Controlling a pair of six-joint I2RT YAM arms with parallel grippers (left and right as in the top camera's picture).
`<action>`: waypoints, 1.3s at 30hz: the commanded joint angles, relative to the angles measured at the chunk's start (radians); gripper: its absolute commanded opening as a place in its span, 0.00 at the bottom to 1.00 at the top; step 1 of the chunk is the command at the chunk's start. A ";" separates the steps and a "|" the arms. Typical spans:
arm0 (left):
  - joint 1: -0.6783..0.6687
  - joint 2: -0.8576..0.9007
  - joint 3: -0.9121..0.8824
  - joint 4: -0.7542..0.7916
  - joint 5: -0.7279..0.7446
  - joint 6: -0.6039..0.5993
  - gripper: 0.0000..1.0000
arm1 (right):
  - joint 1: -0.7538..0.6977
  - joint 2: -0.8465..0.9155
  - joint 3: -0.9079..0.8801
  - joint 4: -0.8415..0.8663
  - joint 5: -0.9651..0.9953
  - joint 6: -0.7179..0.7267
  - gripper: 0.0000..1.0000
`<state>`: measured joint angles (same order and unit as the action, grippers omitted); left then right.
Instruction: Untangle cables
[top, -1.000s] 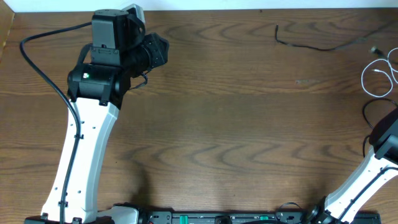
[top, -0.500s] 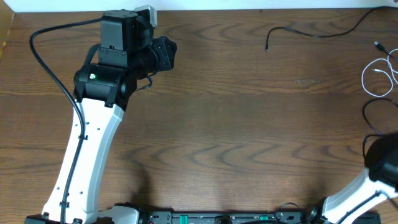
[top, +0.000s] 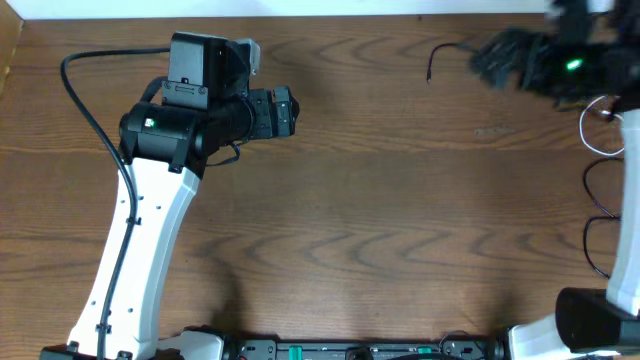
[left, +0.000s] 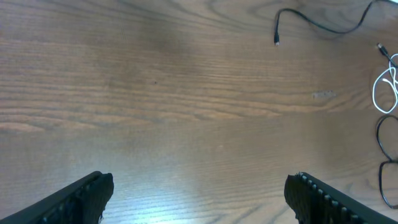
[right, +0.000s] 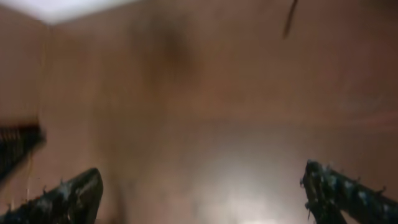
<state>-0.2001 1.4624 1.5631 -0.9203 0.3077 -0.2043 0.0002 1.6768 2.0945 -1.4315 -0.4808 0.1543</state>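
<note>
Lying on the table (top: 380, 200): I see three thin cables, all on the far right side. Nothing is holding any of them.
First black cable (top: 448, 48): it lies close to the far edge, and its small plug end hangs free toward the near side. My left wrist camera shows it at the top right (left: 317, 26). My right wrist camera shows one dark, blurry bit at the top, and I cannot tell for sure that it is this cable.
White cable (top: 590, 130): it makes a loop at the right edge, nearer to me than the first black cable (left: 383, 87).
Second black cable (top: 590, 212): it loops just on the near side of the white loop (left: 380, 140). I cannot tell if the two cross.
Left gripper (top: 290, 112): its fingers are spread wide with nothing between them (left: 199, 183). It is over bare wood, a little left of the middle and well apart from all the cables.
Right gripper (top: 482, 62): it looks blurry from above, at the far right, just beside the first black cable. Its fingers are spread with nothing between them (right: 202, 180).
</note>
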 joint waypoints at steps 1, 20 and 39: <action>-0.002 0.003 0.010 -0.006 -0.014 0.021 0.94 | 0.075 -0.038 0.001 -0.073 0.071 -0.058 0.99; -0.002 0.003 0.010 -0.006 -0.014 0.021 0.95 | 0.195 -0.037 0.000 -0.144 0.061 -0.024 0.99; -0.002 0.003 0.010 -0.006 -0.014 0.021 0.96 | 0.293 -0.357 -0.563 0.483 0.422 -0.080 0.99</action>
<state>-0.2001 1.4624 1.5631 -0.9237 0.3077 -0.2043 0.2920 1.4410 1.6730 -1.0122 -0.0998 0.1162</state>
